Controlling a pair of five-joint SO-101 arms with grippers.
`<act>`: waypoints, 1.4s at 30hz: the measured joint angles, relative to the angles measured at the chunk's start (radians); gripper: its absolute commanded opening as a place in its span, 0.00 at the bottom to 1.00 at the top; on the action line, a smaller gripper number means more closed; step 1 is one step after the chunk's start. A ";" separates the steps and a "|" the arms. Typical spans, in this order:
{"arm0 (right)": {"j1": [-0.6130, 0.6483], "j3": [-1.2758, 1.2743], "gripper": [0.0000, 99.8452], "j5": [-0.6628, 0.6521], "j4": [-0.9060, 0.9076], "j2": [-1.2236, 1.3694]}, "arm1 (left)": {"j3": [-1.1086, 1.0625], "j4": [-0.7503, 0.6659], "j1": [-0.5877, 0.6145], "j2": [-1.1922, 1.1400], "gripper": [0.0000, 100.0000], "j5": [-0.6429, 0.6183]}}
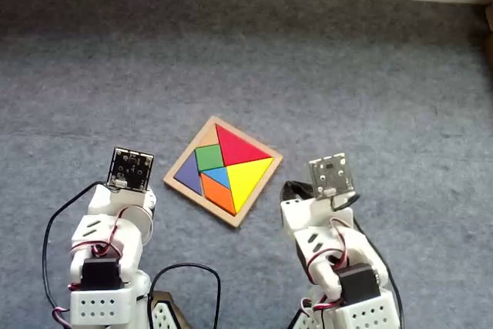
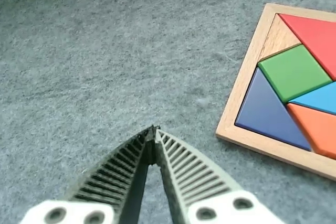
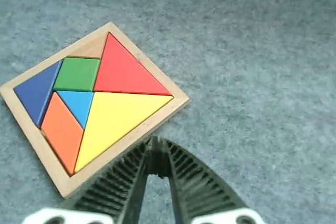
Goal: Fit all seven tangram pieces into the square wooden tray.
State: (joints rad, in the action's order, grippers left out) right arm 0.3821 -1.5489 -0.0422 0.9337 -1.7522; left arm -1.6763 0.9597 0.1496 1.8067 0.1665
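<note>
As the tray (image 1: 256, 191) lies cornerwise on the grey surface (image 1: 370, 75) between our two arms, we see six pieces seated in it. A red triangle (image 1: 235, 148) and a yellow triangle (image 1: 248, 177) fill the half nearer our right arm. A green square (image 1: 208, 157), a light blue triangle (image 1: 218, 176), an orange piece (image 1: 218, 193) and a dark blue triangle (image 1: 189, 173) fill the half nearer our left arm. At the far corner, between the green square and the red triangle, a small triangular patch of bare wood (image 1: 206, 136) shows. Our left gripper (image 2: 153, 132) is closed, fingers pressed together with nothing between them, over the surface just beside the tray's dark blue side. Our right gripper (image 3: 156, 144) is closed too, holding nothing, its tip close to the rim along the yellow triangle.
</note>
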 measured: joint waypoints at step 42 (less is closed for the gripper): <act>-0.003 -0.121 0.01 -0.049 0.310 -0.068 | 0.000 0.351 0.000 0.000 0.01 0.000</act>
State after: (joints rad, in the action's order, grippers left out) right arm 0.3790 -1.6701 -0.0913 1.2436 -1.8197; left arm -1.6763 1.3111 0.1496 1.8067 0.1665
